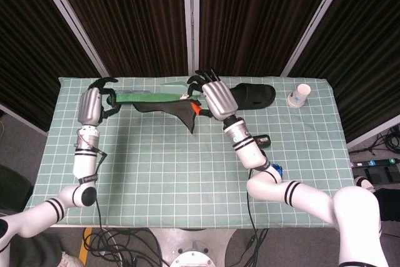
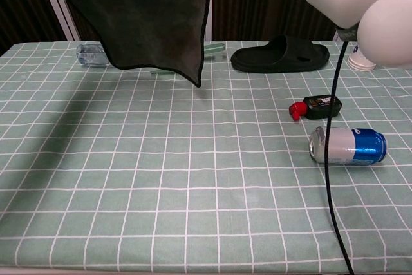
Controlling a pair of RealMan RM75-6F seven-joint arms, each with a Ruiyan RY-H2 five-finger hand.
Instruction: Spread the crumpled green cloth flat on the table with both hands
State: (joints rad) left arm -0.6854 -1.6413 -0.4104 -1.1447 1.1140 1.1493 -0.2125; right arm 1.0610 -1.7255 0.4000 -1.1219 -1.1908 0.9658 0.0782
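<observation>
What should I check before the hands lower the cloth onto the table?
1. Left hand holds one top corner of the cloth: ok.
2. Right hand holds the other top corner: ok.
3. Top edge stretched between the hands: ok.
4. Cloth hangs clear of the table: ok.
5. Landing area free: ok, the bottle lies behind the cloth.
6. Slipper, can and cup off to the side: ok.
</observation>
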